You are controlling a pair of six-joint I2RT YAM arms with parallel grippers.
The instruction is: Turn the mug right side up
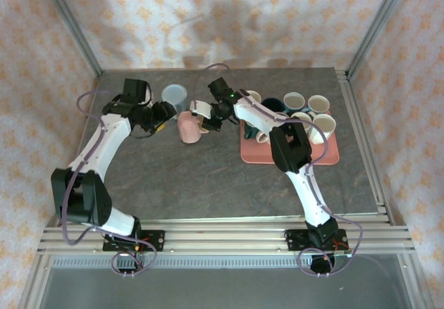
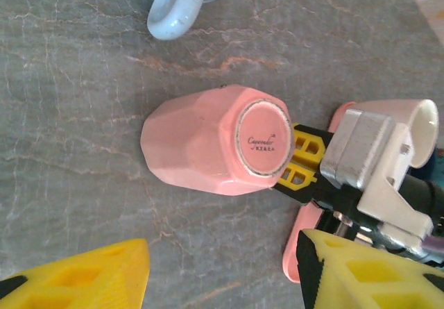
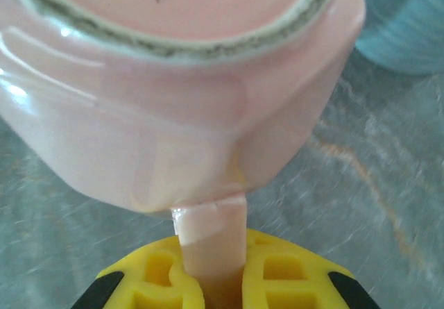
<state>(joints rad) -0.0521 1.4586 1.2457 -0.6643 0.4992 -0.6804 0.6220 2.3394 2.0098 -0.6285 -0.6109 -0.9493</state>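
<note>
right gripper [image 3: 211, 281]: pinched shut on the handle of the pink mug [image 3: 173, 101]
left gripper [image 2: 222, 260]: jaws apart, holding nothing, at the mug's 10 o'clock
pink mug: upside down on the table [image 1: 208, 184], base up, long axis vertical, handle toward 2 o'clock
blue mug [image 1: 173, 97]: 11 o'clock, close by
tray [image 1: 253, 157]: 3 o'clock

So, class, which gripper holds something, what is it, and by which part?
The right gripper holds the upside-down pink mug by its handle; the left gripper is open and holds nothing.

The mug [image 1: 189, 127] sits on the table [image 1: 208, 184], left of the tray [image 1: 329, 156], before a cup [image 1: 175, 95].
</note>
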